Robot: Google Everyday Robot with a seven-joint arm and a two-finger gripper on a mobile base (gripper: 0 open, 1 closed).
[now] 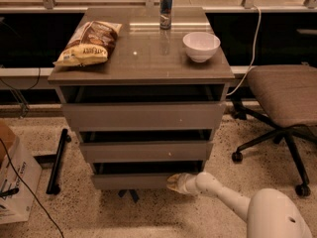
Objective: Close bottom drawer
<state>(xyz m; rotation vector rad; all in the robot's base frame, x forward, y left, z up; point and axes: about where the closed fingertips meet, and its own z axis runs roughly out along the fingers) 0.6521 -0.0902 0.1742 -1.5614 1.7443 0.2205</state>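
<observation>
Your fingers (172, 181) are opening and already well apart, and the gripper (170, 183) is low near the floor at the right end of the bottom drawer (130, 181) front. That drawer stands slightly out under the middle drawer (143, 151), with a dark gap above it. A bowl (201, 46) sits on the tabletop (143, 58).

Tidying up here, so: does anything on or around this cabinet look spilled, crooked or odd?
Nothing spilled or damaged. The can and bowl stand upright; the chip bag lies flat. The bottom drawer shows a dark gap above its front, with the gripper at its right end.
</observation>
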